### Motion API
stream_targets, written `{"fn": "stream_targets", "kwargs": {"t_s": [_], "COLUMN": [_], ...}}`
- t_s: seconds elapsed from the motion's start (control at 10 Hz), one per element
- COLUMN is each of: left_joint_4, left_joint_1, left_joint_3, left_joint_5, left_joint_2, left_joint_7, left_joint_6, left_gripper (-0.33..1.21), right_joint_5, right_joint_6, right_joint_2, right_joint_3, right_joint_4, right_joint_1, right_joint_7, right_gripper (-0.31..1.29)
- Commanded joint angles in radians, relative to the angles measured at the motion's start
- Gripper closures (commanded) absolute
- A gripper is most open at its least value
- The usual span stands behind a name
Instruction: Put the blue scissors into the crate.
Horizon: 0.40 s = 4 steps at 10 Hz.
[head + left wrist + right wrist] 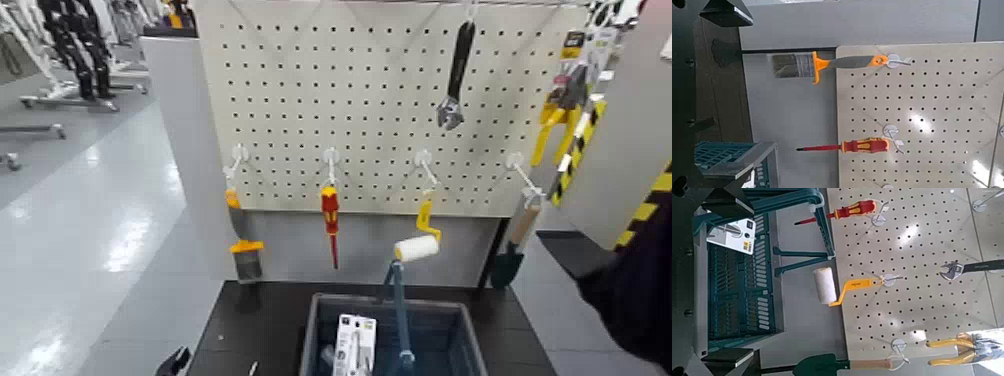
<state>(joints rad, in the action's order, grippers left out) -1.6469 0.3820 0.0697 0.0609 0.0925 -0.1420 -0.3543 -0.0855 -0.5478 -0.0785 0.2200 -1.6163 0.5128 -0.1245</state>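
Note:
The grey-blue crate (318, 330) stands on the black table at the lower middle of the head view, and it also shows in the right wrist view (738, 290). Inside it leans the white card of the blue scissors (355, 345) (735, 233); I cannot make out the blue handles. My left gripper (175, 362) hangs low at the table's left corner, apart from the crate, and its wrist view shows the left gripper (719, 94) open and empty. My right gripper (727, 280) is open and empty, facing the crate from a distance.
A white pegboard (380, 100) rises behind the table. It carries a brush (243, 240), a red-and-yellow screwdriver (329, 215), a paint roller (417, 245), a wrench (455, 80) and a trowel (512, 250). The crate's own teal handle sticks up. A dark arm (640, 290) fills the right edge.

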Motion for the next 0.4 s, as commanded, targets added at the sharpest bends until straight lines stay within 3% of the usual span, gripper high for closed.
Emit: {"fn": "stream_targets", "kwargs": {"t_s": [0.1, 0.4], "left_joint_4": [0.003, 0.004], "left_joint_1": [-0.008, -0.015], "left_joint_3": [0.007, 0.012], "left_joint_5": [0.002, 0.000], "left_joint_2": [0.006, 0.013], "left_joint_7": [-0.002, -0.010], "left_joint_6": [0.006, 0.012], "left_gripper": [-0.01, -0.01], "right_joint_5": [0.009, 0.013], "right_joint_6": [0.009, 0.009], "right_joint_2": [-0.003, -0.001], "right_joint_3": [0.001, -0.002], "right_joint_4": [-0.004, -0.005], "right_joint_1": [0.000, -0.002], "right_joint_7": [0.002, 0.002], "right_gripper": [0.07, 0.13]}}
